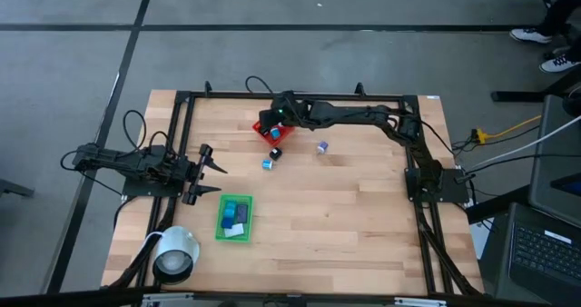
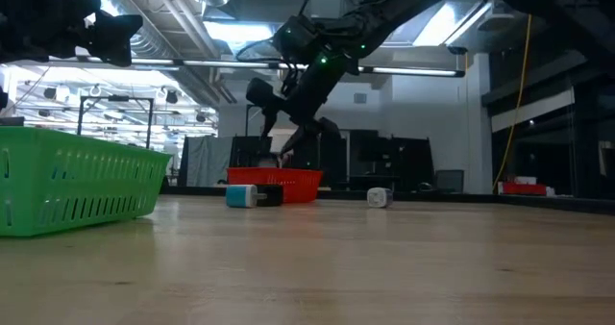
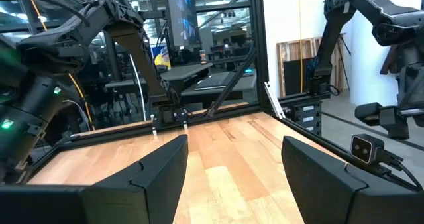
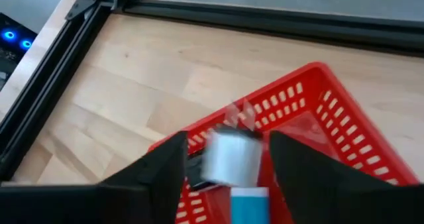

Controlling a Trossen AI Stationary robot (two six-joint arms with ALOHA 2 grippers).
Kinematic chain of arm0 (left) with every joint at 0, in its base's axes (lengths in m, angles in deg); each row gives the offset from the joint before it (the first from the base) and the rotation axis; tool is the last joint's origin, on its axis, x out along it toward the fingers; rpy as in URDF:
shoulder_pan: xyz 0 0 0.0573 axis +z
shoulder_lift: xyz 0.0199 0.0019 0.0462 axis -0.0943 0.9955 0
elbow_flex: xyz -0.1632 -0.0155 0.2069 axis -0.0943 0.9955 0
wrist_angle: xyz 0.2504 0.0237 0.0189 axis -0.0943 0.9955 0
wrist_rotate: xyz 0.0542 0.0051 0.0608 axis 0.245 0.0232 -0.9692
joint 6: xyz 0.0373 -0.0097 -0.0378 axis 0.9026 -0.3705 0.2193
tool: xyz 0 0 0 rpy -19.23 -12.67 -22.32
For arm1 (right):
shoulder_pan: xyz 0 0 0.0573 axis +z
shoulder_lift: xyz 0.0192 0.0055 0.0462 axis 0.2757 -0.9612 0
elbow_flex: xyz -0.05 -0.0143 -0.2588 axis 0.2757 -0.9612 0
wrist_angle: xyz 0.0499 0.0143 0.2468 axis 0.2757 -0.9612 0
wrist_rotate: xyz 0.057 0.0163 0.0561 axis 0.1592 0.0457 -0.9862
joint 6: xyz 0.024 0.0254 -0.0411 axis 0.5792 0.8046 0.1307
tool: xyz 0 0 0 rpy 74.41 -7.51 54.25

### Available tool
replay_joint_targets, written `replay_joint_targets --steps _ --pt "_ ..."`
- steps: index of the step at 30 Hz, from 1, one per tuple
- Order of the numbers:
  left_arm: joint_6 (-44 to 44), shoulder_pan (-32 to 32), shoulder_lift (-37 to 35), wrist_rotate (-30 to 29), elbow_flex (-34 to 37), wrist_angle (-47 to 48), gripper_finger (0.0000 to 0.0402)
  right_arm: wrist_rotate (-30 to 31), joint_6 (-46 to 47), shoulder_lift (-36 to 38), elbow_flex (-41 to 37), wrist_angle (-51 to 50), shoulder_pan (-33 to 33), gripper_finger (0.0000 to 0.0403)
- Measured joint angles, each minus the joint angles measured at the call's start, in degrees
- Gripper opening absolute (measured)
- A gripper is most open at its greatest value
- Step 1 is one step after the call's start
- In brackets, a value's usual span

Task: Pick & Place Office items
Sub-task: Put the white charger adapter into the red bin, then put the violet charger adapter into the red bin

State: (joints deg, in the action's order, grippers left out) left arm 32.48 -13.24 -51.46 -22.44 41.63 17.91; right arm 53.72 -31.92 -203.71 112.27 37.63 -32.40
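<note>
Looking down on your wooden table (image 1: 345,216), you see the right arm (image 1: 363,114) stretched along the far edge toward the middle. The left arm (image 1: 118,160) is held well above the table at the left side, pointing inward.

The flat green tray (image 1: 221,227) sits near the front left, just ahead of the left gripper (image 1: 221,179). Its fingers are spread wide with nothing between them, and bare wood shows through the gap in its wrist view. A white round object (image 1: 177,252) rests by the near left corner.

The red mesh basket (image 4: 318,75) stands at the far side, directly under the right gripper (image 4: 226,143). Your right claw is spread over the basket. A blurred pale piece (image 4: 230,159) sits in the gap between the two dark fingers, with a sliver of space on each side. A blue piece (image 4: 248,207) shows just below it. You cannot tell whether the two are one item.

Three office items lie loose on the wood near the basket:
- a black bit (image 1: 275,153) just beside its front corner
- a blue-and-white bit (image 1: 268,163) just in front of that
- a purple-and-white bit (image 1: 322,147) farther right, apart from the others

Inside the green tray you find a blue block (image 1: 231,207), a dark block beside it, and a small white piece (image 1: 243,214) at the near end.
</note>
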Motion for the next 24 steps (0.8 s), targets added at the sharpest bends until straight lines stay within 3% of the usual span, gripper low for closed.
replay_joint_targets --steps 6,15,24 --pt "-0.04 -0.01 0.0 0.0 -0.02 0.0 0.0239 0.0 0.05 0.0 0.0 0.04 0.38 0.0258" --pt "-0.04 0.01 -0.02 0.02 0.0 0.0 0.0239 0.77 1.36 0.27 0.0 -2.05 4.28 0.0246" --pt "-0.02 0.02 0.0 0.0 -0.01 0.01 0.0239 9.65 19.44 1.35 -0.09 -29.42 9.77 0.0229"
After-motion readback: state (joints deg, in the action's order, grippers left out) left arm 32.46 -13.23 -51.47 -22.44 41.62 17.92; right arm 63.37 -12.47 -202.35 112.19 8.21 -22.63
